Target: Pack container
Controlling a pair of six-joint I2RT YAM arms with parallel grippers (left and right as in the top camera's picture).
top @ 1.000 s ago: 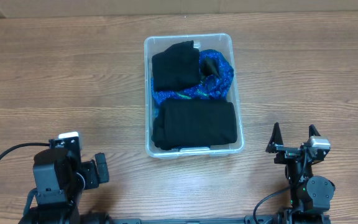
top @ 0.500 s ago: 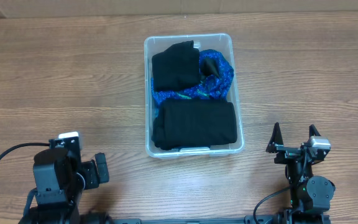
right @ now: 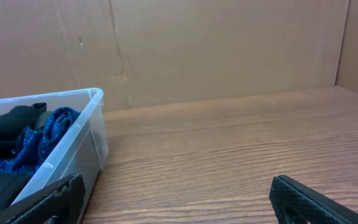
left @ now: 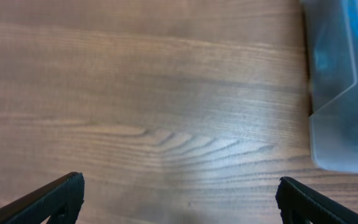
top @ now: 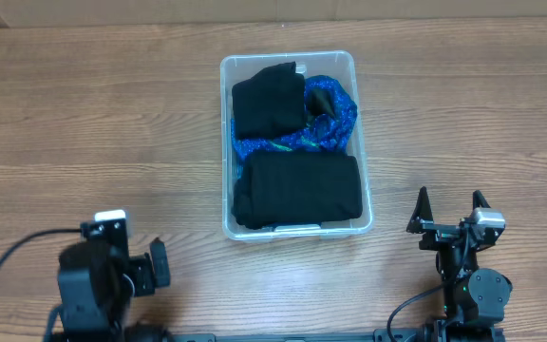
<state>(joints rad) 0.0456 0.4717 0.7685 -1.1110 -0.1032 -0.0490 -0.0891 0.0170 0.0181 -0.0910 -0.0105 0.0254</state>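
The clear plastic container [top: 225, 142] stands at the middle of the table. It holds a folded black cloth [top: 269, 100] at the far end, a shiny blue cloth [top: 335, 119] beside that, and a larger folded black cloth [top: 297, 190] at the near end. My left gripper [top: 112, 258] is at the near left, well away from the container, and open over bare wood [left: 179, 194]. The container's corner [left: 340, 93] shows at the right of the left wrist view. My right gripper [top: 450, 204] is open just right of the container's near corner [right: 73, 143], with nothing between its fingers [right: 176, 191].
The wooden table [top: 84, 114] stretches on both sides of the container. A brown cardboard wall [right: 216, 43] stands along the table's far edge.
The left arm has shifted slightly toward the near edge and a little to the right. The right arm, the container and the cloths have not moved.
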